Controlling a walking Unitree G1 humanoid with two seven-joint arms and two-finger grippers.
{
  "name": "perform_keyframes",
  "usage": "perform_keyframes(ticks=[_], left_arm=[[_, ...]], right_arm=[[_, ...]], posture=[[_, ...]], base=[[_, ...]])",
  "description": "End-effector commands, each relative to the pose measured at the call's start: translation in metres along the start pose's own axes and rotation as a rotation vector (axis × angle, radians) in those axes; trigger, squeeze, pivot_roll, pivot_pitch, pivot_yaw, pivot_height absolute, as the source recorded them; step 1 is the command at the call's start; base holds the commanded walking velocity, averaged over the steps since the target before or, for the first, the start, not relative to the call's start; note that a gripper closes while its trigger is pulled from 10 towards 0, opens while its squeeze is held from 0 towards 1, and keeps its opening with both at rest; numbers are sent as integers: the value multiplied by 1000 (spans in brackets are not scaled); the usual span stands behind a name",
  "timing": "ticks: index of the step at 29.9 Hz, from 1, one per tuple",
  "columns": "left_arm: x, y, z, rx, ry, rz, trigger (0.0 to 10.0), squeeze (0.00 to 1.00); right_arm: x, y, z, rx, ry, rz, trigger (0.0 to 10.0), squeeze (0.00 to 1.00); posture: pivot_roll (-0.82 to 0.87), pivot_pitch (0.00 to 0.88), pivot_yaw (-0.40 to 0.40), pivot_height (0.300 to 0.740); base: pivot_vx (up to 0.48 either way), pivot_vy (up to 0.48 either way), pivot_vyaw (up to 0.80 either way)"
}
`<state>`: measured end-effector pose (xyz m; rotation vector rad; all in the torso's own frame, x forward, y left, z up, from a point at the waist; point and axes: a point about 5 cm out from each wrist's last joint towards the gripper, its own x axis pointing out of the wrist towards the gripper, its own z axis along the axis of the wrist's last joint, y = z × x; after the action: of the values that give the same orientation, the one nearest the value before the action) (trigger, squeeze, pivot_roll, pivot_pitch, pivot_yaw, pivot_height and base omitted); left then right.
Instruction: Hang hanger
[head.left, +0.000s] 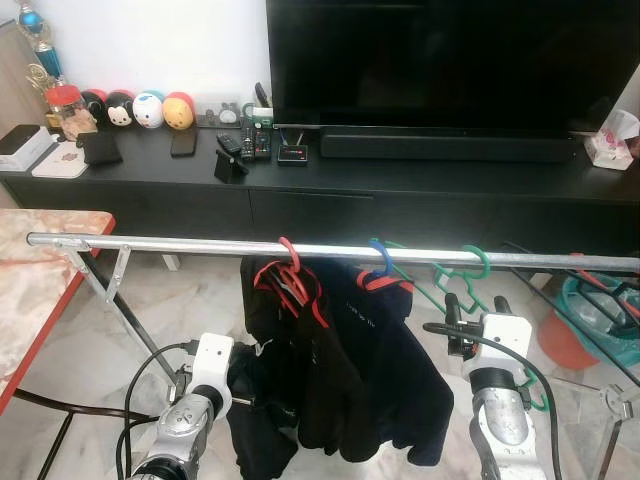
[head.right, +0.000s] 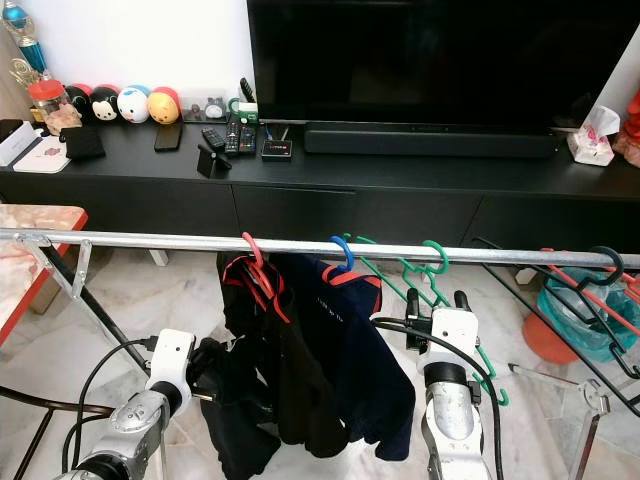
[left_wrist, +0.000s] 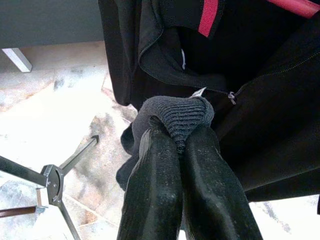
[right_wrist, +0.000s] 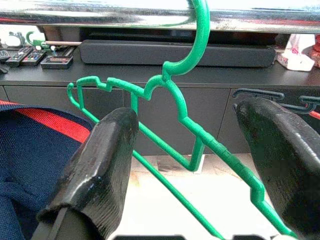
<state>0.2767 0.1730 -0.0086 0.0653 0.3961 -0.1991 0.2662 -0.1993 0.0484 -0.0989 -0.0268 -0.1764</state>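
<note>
Green hanger (right_wrist: 172, 95) already hooked over the metal rail (head.left: 200, 243) beside the hung dark clothes (head.left: 340, 350), right gripper (right_wrist: 187, 165) spread apart around it without contact, left gripper (left_wrist: 182, 150) pinched on a grey cuff (left_wrist: 182, 117); only withdrawal apparently left.

Rail (head.left: 180, 243) runs across in front of me. Left stretch of it is bare, open air above and below down to the angled brace (head.left: 118, 275). Middle is blocked: dark clothes (head.left: 340, 360) hang off the red hanger (head.left: 290, 262) and blue hanger (head.left: 381, 262), packed side by side. My left gripper (left_wrist: 181, 142) is pinched into a separate dark garment. Green hanger (right_wrist: 172, 100) sits between my right gripper (right_wrist: 192, 165) fingers, which stand apart. Further right, red basket (head.left: 565, 340) and rack frame (head.left: 610, 400) crowd the floor.
</note>
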Motion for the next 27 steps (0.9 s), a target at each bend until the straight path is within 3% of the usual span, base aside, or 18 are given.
perform_keyframes(ticks=[1, 8, 27], left_arm=[[0, 0, 0, 4, -2, -4, 10000, 0], [0, 0, 0, 5, -2, -2, 10000, 0], [0, 1, 0, 10, -3, -1, 10000, 0]], right_arm=[[2, -1, 1, 0, 3, -8, 10000, 0], [2, -1, 1, 2, 5, -9, 10000, 0], [3, 0, 0, 3, 12, -7, 10000, 0]], posture=[[78, 0, -20, 740], [83, 0, -19, 740], [81, 0, -19, 740]], base=[[0, 0, 0], [0, 0, 0], [-294, 0, 0]])
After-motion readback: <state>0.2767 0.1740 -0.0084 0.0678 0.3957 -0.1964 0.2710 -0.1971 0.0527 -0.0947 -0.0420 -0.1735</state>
